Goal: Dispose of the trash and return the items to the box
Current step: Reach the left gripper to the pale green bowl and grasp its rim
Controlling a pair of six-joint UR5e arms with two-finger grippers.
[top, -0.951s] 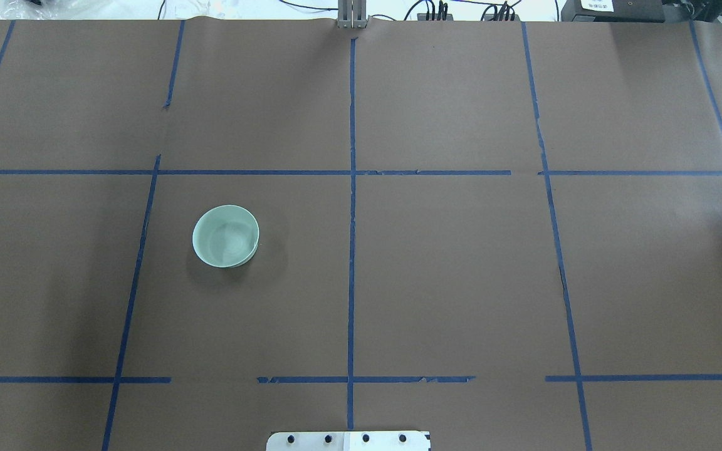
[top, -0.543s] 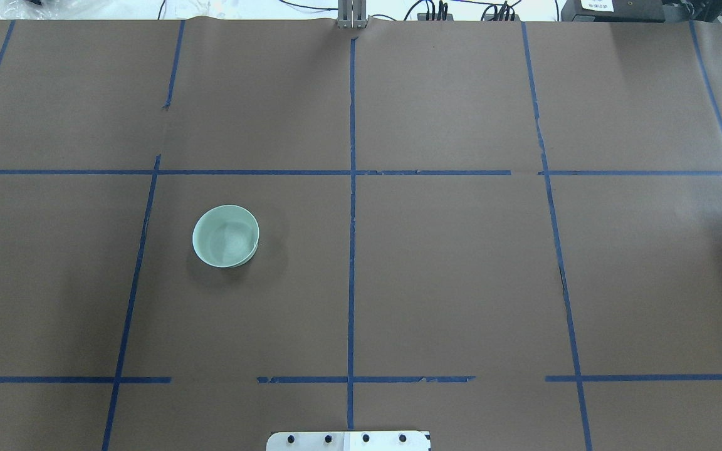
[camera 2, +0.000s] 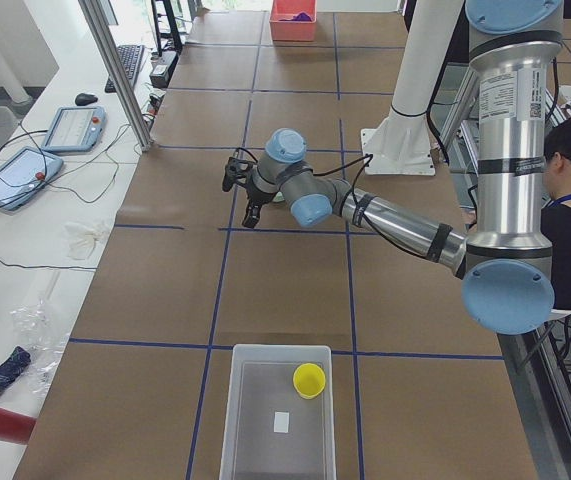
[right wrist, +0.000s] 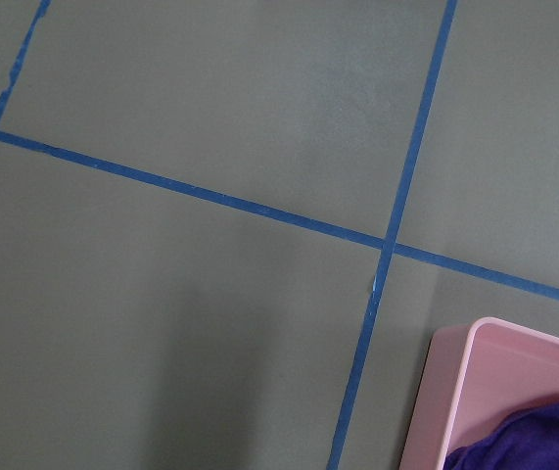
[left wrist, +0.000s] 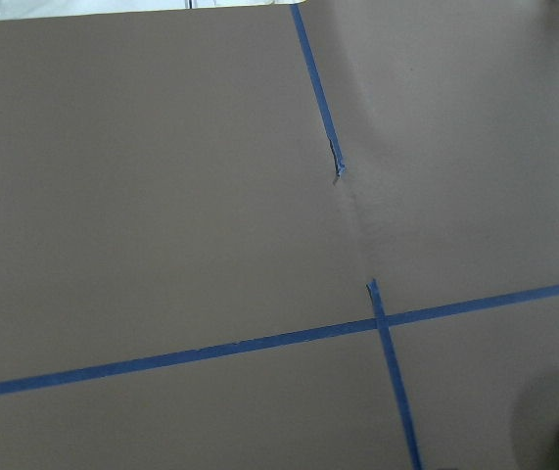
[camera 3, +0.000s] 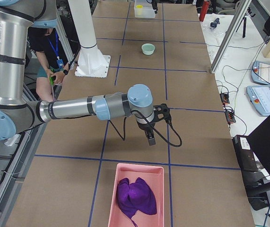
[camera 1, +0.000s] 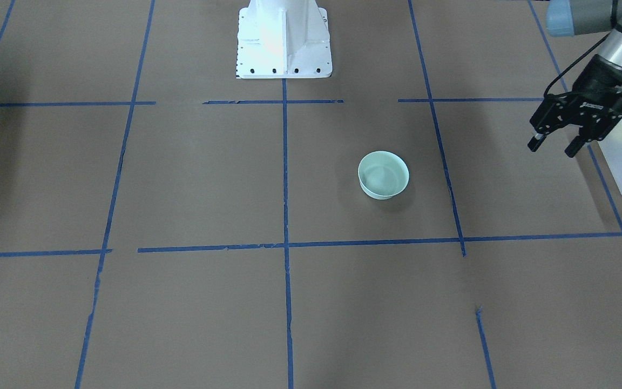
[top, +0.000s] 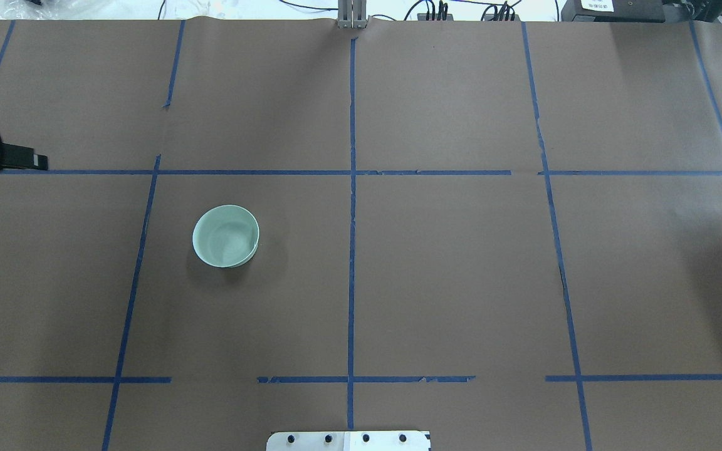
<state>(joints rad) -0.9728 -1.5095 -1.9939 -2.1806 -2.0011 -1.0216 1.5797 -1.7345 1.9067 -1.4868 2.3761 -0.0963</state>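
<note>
Left gripper (camera 1: 553, 148) open, empty — pinch mint-green bowl (camera 1: 383, 174) by thin rim; probably light, rigid, slick — may skid.

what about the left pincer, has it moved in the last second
Yes. The left pincer has come in from the overhead view's left edge, moving right along the horizontal tape line, toward the bowl.
</note>
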